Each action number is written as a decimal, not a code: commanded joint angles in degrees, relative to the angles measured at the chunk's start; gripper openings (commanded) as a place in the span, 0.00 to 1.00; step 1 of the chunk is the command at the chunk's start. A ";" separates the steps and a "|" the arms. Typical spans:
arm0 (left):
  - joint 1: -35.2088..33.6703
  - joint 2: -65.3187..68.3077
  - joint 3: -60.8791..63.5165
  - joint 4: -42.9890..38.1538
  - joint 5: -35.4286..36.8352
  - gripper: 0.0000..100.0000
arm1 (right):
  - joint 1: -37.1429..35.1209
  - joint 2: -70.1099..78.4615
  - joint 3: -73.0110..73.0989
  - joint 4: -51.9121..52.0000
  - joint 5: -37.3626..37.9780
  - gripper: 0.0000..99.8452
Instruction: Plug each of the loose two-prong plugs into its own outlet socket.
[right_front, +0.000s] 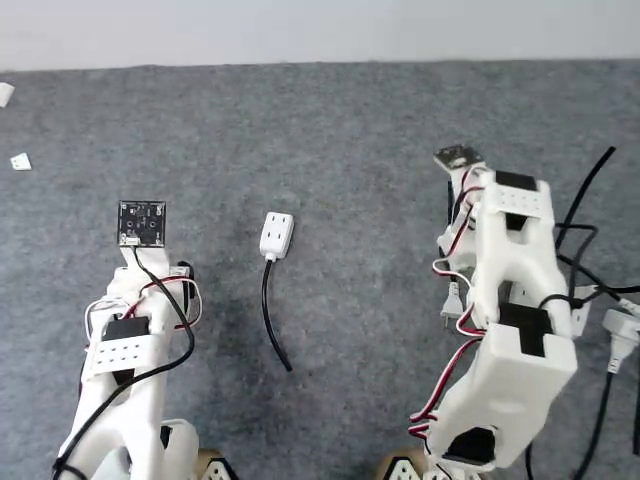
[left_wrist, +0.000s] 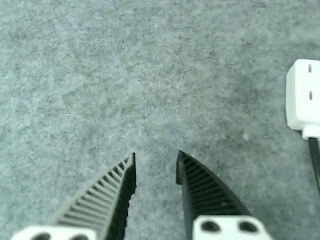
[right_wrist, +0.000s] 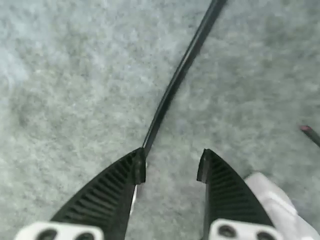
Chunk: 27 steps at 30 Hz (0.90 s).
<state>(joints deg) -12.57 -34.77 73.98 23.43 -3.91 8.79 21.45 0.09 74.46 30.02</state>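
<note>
As no plug sits yet in the white outlet socket (right_front: 276, 234), the task seems not begun. A white plug (right_front: 619, 338) lies well apart from it, beside the right arm (right_front: 510, 300). Both arms are folded low over the grey carpet (right_front: 380, 140). The left gripper (left_wrist: 155, 161) and the right gripper (right_wrist: 170, 166) have their jaws spread and hold nothing.

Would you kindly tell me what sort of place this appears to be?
Probably a robotics test bench: two white arms on a grey felt-like mat, with a corded outlet socket.
</note>
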 joint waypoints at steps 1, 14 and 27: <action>-0.44 -1.49 -0.22 -1.58 0.53 0.13 | 0.48 -0.31 -6.77 4.88 0.53 0.19; -0.44 -1.49 -0.22 -1.58 0.53 0.13 | -0.13 -6.46 0.53 6.64 -6.42 0.15; -0.44 -1.49 -0.22 -1.58 0.53 0.13 | -2.15 -19.12 22.95 -8.31 -15.47 0.15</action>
<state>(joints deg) -12.57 -34.77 73.98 23.43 -3.91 8.09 3.08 23.38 67.87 16.48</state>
